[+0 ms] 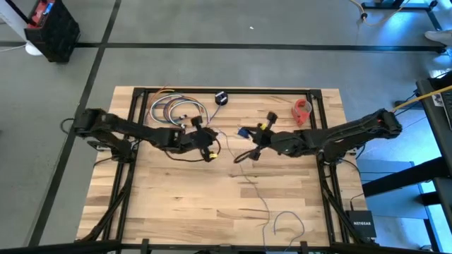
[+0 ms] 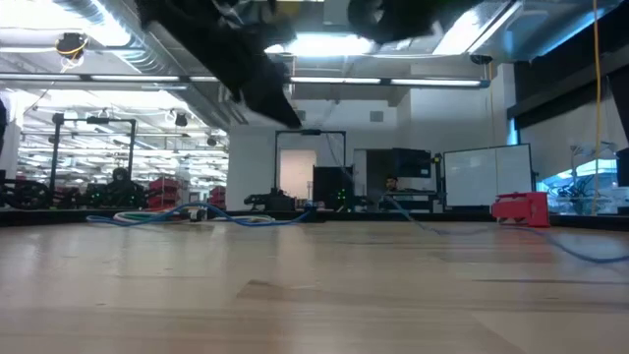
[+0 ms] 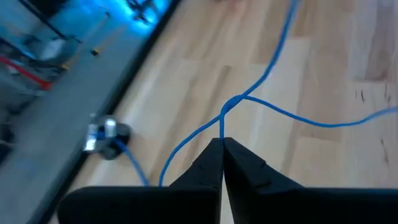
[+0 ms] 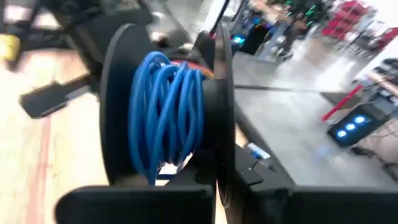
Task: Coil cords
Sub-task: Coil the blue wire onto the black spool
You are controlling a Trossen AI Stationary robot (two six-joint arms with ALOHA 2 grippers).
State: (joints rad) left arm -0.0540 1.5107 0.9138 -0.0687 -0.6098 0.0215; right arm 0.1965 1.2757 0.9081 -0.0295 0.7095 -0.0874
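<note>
A: The cord is seen pinched at the tips of the left gripper, jaws pressed together on it just below a crossing of two strands.

B: And the grip is taken there, presumably, so the loose run can be fed under control instead of being dragged across the table.

A: On the other side, a spool is held upright in the right gripper, jaws clamped on it. Several turns of cord are already wound between its two dark flanges.

B: So it is kept edge-up and facing the left arm, most likely so that each new turn can be laid into the groove.

A: From above, both grippers are met near the table's middle, close together. A long tail of cord is left trailing toward the near edge, ending in a loop.

B: Much remains to be wound, then, it would be judged.

A: A bundle of coloured cables, a small black puck and a red object are left at the far edge.

B: The risk to be watched: the thin strand slipping out of the pinch.
</note>
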